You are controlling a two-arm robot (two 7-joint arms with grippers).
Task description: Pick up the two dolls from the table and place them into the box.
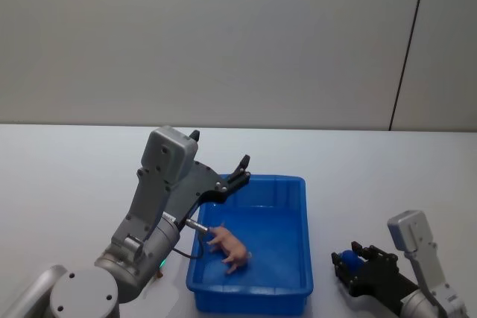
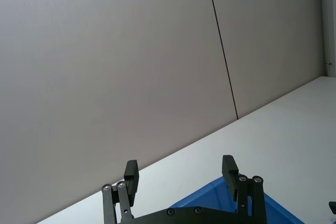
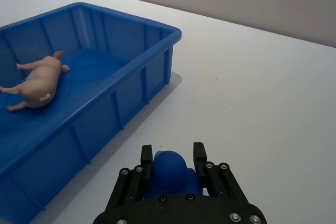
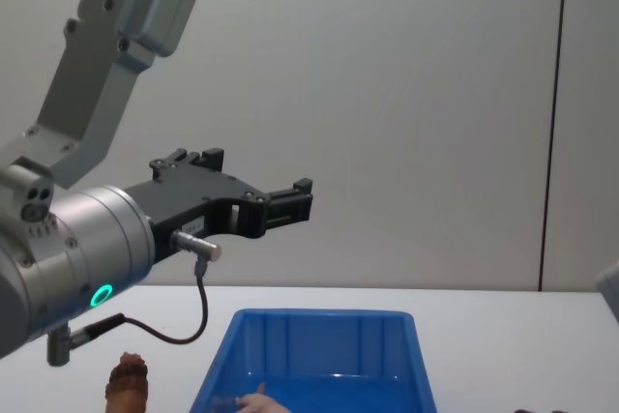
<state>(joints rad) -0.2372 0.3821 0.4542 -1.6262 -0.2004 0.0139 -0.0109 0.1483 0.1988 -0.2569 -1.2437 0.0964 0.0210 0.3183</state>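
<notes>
Start at your far left: the brown doll (image 4: 128, 381) stands upright on the worktop (image 1: 74, 169), off the box's 8 o'clock corner and just outside its left wall. It sits below the left arm, and nothing is touching it.

Your left tool (image 2: 180, 170) is raised well above the worktop, over the box's 11 o'clock corner. Its two fingers are spread wide with nothing between them, and they point out toward 1 o'clock, toward the wall behind.

The box (image 1: 306, 229) sits in the middle of the worktop with its long sides running from 6 to 12 o'clock. Inside it you have the pink doll (image 1: 229, 247), lying on its side on the floor of the box. It is in the 7 o'clock part, near the left wall, with its legs stretched out.

At the box's 4 o'clock, your right tool (image 3: 172, 153) is low over the worktop, near the right wall of the box but apart from it. Its fingers are closing around a rounded blue toy (image 3: 170, 174), which fills the gap between them. How much of that toy is hidden under the tool, you cannot tell.
</notes>
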